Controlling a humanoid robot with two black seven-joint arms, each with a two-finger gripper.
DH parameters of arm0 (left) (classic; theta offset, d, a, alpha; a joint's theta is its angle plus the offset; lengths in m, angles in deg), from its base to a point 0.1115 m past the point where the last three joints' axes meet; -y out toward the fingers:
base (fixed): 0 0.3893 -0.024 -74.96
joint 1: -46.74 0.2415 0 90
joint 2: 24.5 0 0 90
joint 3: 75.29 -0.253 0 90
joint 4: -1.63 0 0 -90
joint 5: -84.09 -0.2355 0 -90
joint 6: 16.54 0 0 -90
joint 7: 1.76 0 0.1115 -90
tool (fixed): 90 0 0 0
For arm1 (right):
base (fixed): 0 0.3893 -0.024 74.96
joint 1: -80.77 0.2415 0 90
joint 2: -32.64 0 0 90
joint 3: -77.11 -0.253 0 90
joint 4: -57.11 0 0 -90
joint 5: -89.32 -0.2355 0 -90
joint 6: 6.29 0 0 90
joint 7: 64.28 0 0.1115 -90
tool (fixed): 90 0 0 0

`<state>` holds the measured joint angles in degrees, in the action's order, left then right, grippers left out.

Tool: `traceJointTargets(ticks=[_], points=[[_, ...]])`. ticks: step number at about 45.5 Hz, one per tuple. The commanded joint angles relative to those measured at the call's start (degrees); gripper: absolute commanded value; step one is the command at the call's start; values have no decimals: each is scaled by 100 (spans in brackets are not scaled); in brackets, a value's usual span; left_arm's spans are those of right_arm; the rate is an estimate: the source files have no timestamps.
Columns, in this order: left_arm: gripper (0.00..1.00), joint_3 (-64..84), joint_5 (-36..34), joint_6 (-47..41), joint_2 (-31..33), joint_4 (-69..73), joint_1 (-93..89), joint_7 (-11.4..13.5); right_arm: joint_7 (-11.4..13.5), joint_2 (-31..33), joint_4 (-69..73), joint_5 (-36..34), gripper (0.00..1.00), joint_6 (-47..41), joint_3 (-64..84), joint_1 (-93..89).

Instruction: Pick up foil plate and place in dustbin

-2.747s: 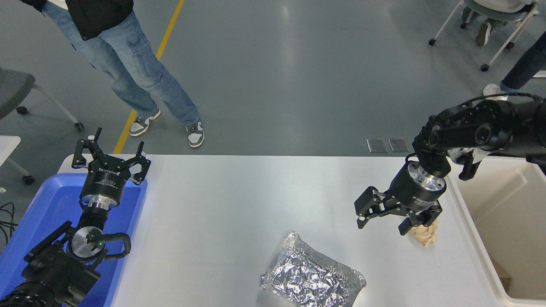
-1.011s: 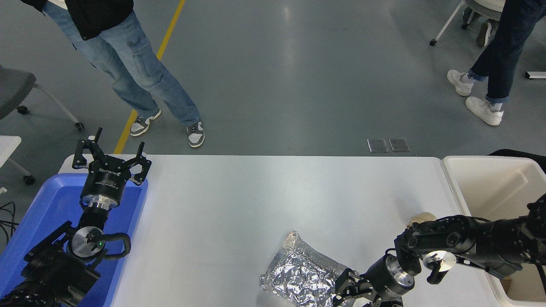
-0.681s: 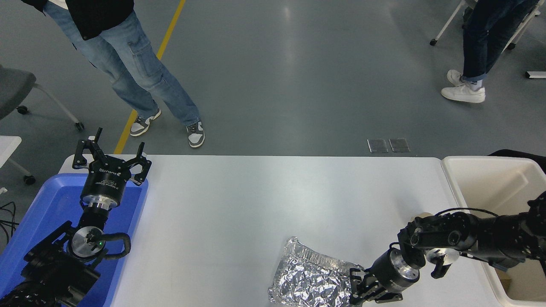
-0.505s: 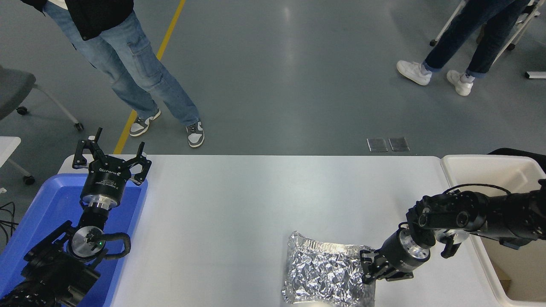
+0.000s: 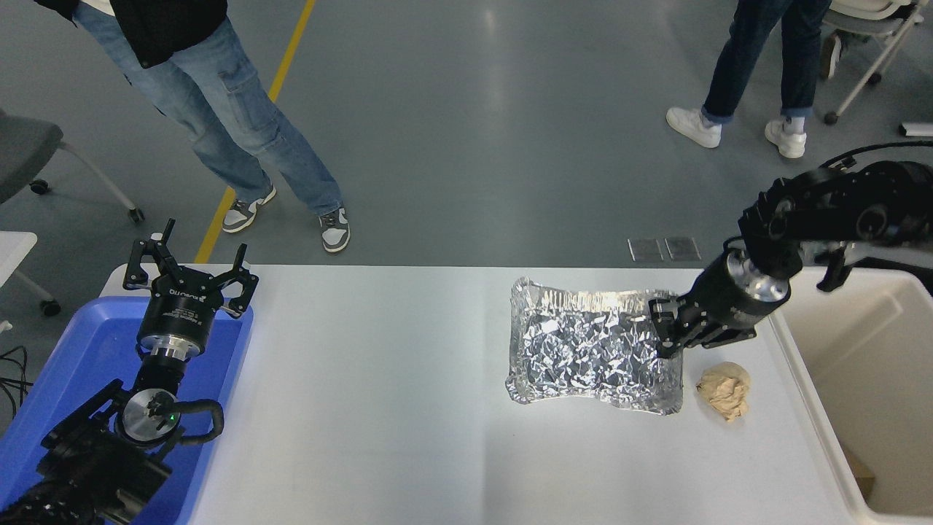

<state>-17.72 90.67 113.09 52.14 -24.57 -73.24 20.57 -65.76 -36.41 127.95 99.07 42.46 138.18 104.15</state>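
The foil plate (image 5: 587,350), a shiny crinkled silver tray, hangs in the air above the table's right half, tilted toward me. My right gripper (image 5: 667,332) is shut on the plate's right rim and holds it up. The dustbin (image 5: 805,394), a cream-white bin with deep walls, stands at the table's right end, to the right of the plate. My left gripper (image 5: 191,266) is open and parked over the blue tray at the lower left.
A small crumpled tan paper ball (image 5: 724,390) lies on the white table (image 5: 364,379) between the plate and the dustbin. A blue tray (image 5: 80,350) sits at the left edge. People stand on the floor beyond the table's far side.
My right gripper came down to the foil plate at the near edge, closed on its right rim, then lifted it up and away from me. The left arm has not moved.
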Motion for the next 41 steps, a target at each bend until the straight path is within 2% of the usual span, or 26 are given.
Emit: traceJointTargets(ticks=[1, 11, 30, 37, 41], points=[[100, 0, 0, 1, 0, 1, 0, -1, 7, 41, 220, -123, 0, -375, 178, 1783], [100, 0, 0, 1, 0, 1, -8, -1, 7, -3, 255, -96, 0, -375, 178, 2443], [100, 0, 1, 1, 0, 1, 0, -1, 7, 15, 255, 35, 0, -375, 336, 2496], [100, 0, 1, 1, 0, 1, -8, -1, -2, 357, 203, 465, 0, -375, 494, 2356], [100, 0, 0, 1, 0, 1, -8, -1, -10, 743, 185, 1036, 0, -375, 494, 2233]])
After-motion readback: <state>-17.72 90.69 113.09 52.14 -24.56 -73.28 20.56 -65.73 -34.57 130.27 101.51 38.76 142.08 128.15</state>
